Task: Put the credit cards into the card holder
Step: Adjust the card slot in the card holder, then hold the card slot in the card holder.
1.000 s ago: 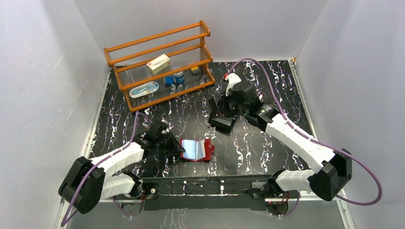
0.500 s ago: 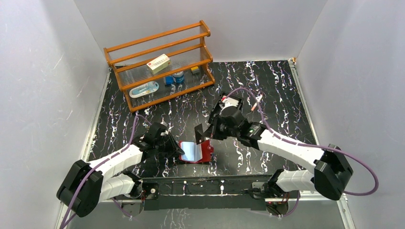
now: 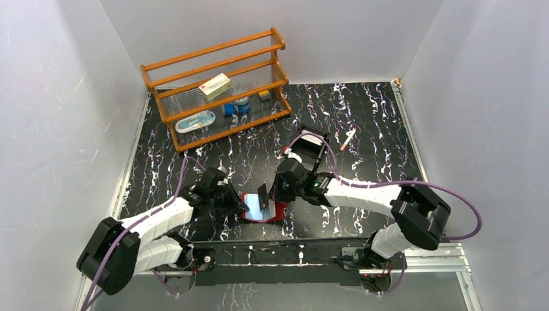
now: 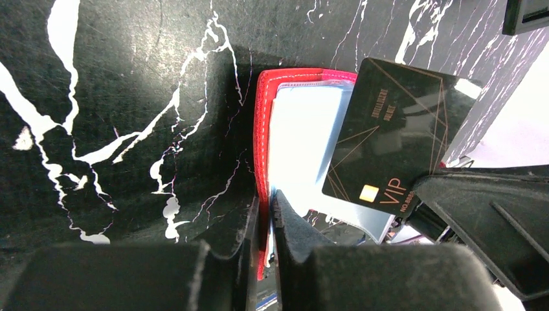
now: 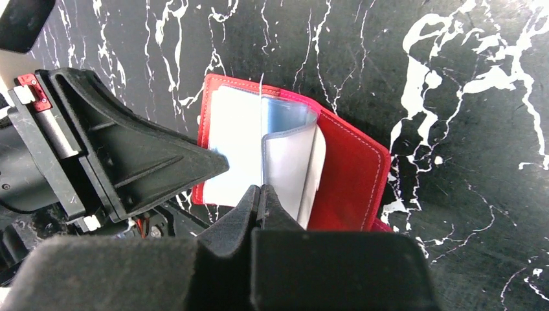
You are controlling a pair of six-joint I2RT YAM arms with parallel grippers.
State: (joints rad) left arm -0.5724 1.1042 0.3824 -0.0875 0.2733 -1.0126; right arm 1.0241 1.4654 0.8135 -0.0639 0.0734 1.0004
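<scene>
The red card holder (image 3: 275,210) lies open near the table's front edge, its clear sleeves (image 5: 285,152) fanned up. My left gripper (image 3: 241,206) is shut on its left red edge (image 4: 262,129), with the jaws (image 4: 265,210) clamping the cover. My right gripper (image 3: 268,193) is shut on a credit card (image 4: 395,139), black with gold lines and "VIP" lettering. It holds the card tilted just above the sleeves. In the right wrist view the fingertips (image 5: 261,193) are pressed together and the card shows only edge-on.
A black tray (image 3: 311,146) holding something white sits behind the right wrist, and a thin pen-like stick (image 3: 347,139) lies to its right. An orange wooden shelf (image 3: 217,84) with a cream box (image 3: 214,85) stands at the back left.
My right arm has swung from near the black tray down and left to the card holder, carrying the black card. My left gripper has stayed on the holder's edge.
</scene>
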